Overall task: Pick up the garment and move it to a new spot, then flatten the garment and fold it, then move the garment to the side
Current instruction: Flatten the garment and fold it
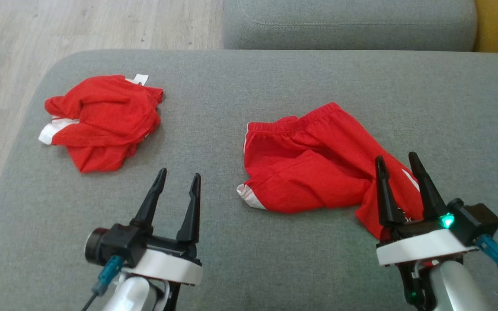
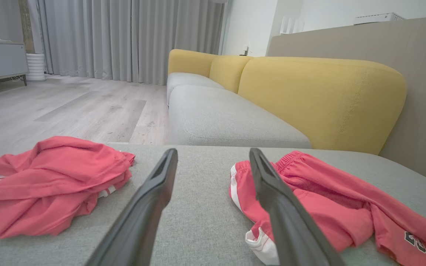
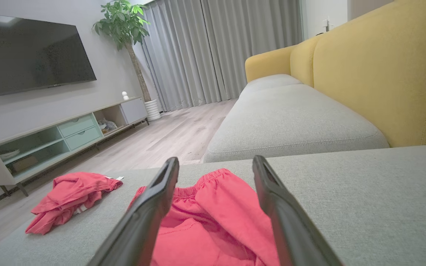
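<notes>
Hovering spread and empty, left claw (image 1: 179,172) and right claw (image 1: 396,156) grip nothing; red shorts (image 1: 318,164) lie crumpled on the grey sofa cushion (image 1: 275,259) by the right claw, so pickup, flattening, folding and side move all look pending.

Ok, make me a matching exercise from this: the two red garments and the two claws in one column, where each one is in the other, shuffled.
1. bunched red garment
2. red shorts
3. left claw
4. right claw

A. open, above the shorts' leg
B. near the grey cushion's left edge
C. open, above bare cushion
D. right of centre, waistband away from the robot

Pairs: 1-B, 2-D, 3-C, 4-A.
</notes>
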Tool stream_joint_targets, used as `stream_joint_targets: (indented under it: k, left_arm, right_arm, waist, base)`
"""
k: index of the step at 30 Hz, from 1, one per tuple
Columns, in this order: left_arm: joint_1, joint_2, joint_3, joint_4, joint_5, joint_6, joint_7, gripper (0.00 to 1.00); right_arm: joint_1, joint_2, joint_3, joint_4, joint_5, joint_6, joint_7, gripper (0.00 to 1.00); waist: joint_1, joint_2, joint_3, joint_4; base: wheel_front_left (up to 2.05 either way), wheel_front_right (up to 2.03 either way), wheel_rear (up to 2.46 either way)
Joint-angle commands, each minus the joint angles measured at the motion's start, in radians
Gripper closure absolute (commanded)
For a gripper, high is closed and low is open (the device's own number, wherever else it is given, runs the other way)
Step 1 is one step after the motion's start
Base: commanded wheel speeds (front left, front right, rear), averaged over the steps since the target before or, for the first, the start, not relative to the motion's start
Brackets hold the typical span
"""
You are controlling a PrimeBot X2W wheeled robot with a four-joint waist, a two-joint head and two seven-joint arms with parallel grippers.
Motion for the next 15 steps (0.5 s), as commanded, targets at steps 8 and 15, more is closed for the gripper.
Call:
stream_joint_targets:
  k: [8, 15]
  left_arm:
    - [-0.032, -0.031, 0.077, -0.001, 0.038, -0.042, -0.009, 0.0]
    - [-0.071, -0.056, 0.102, 0.011, 0.065, -0.071, -0.009, 0.0]
  right_arm:
    - [-0.11, -0.002, -0.021, 0.061, -0.071, -0.001, -0.01, 0.0]
    - [-0.291, -0.002, -0.135, 0.251, -0.128, -0.001, 0.068, 0.0]
  waist:
    - [0.0, 0.0, 0.044, 0.023]
    - [0.0, 0.0, 0.129, 0.065]
  base:
    - [0.0, 0.0, 0.0]
    - [0.0, 0.0, 0.0]
